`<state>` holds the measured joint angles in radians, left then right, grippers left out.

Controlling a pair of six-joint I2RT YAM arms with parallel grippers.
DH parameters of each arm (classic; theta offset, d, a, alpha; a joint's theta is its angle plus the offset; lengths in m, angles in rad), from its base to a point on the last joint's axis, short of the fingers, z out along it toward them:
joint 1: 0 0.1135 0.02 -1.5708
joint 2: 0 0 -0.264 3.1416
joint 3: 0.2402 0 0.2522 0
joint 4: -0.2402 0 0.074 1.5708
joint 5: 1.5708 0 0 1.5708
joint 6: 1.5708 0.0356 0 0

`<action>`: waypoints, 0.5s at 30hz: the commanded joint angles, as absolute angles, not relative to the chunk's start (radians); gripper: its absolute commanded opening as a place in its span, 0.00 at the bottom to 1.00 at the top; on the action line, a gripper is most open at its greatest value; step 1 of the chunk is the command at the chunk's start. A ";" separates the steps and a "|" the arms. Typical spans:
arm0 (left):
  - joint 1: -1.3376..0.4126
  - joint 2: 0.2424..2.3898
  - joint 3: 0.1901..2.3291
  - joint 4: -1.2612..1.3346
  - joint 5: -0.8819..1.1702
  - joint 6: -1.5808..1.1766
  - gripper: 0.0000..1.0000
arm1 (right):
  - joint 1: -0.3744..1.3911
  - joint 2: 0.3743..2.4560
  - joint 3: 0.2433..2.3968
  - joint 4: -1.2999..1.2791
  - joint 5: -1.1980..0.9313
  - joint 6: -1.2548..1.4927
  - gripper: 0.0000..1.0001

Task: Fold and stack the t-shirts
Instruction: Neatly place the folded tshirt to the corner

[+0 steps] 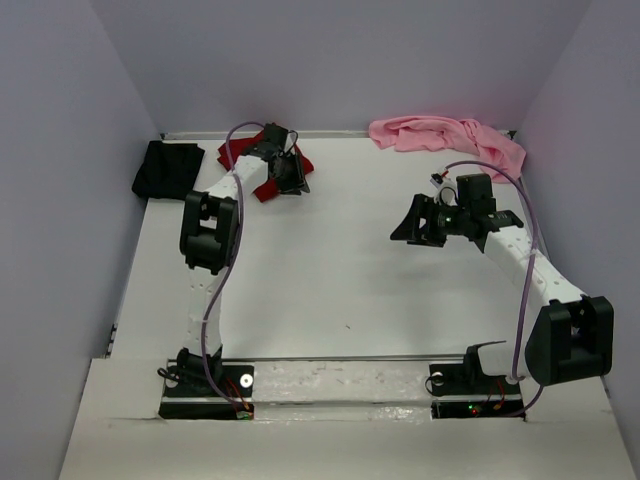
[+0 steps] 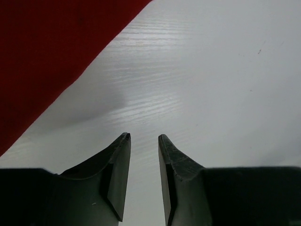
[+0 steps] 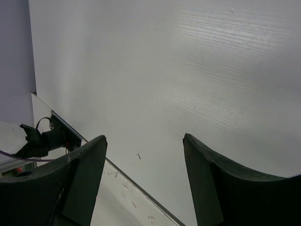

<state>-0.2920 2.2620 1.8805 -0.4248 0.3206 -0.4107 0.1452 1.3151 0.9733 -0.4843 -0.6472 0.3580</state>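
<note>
Jaws of my left gripper (image 2: 143,136): narrow gap, nothing between, over bare table (image 2: 211,70). Right gripper (image 3: 146,139): jaws wide, empty. Dark red t-shirt (image 2: 42,56) lies toward table's far left; black t-shirt (image 1: 165,168) at far-left corner; pink t-shirt (image 1: 445,135) far right.

Bare table (image 1: 330,280) mid-span; red shirt (image 1: 264,191), black shirt (image 1: 165,168), pink shirt (image 1: 450,135) crowding far edge.

The red shirt (image 1: 228,155) is plain deep crimson, the black shirt (image 1: 165,168) plain black, and the pink shirt (image 1: 445,135) plain pale rose. The tabletop (image 1: 320,290) is white with a faint streaky grain. The arms (image 1: 520,255) are white with black joints, their cables (image 1: 206,322) purple, and the fingers (image 2: 117,165) dull black. The walls (image 1: 330,60) are pale lavender-grey.
</note>
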 commanded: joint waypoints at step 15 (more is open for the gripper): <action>-0.299 2.344 1.996 -0.568 0.103 -0.304 0.40 | 0.141 1.278 0.968 -0.423 -0.666 0.360 0.72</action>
